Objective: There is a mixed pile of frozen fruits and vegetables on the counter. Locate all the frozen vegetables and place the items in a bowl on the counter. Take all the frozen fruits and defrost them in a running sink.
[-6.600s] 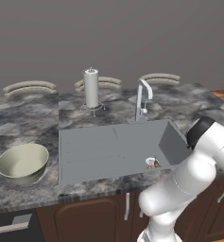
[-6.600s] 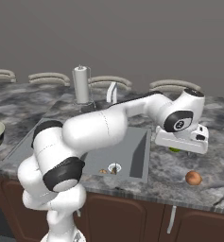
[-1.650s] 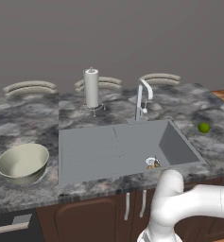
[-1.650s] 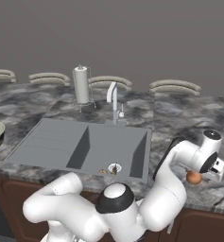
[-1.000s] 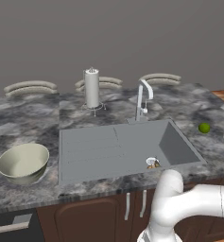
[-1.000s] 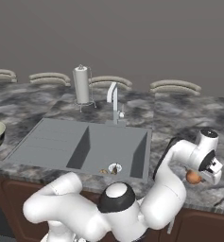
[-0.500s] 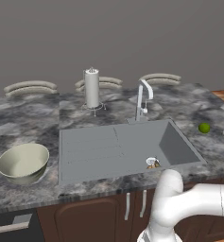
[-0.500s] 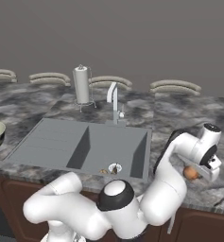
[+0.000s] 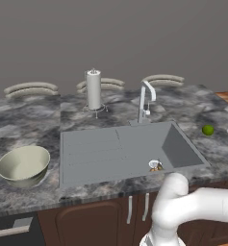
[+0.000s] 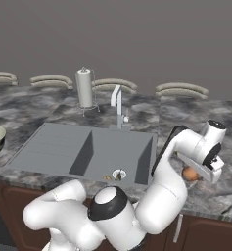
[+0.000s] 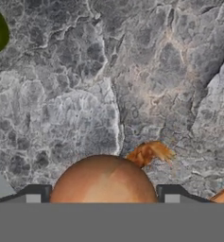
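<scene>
Over the last second raised slightly, claw (image 11: 103, 198) closed on reddish-brown lump (image 10: 190, 173) above counter (image 10: 220, 196), jaws clenched, so it is grasped, bowl (image 9: 23, 166) trip pending.

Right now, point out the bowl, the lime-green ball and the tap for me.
bowl (image 9: 20, 163), left base view, on its pale inner wall.
lime-green ball (image 9: 208, 129), left base view, middle of the ball.
tap (image 10: 117, 104), right base view, on its upright chrome stem.
</scene>
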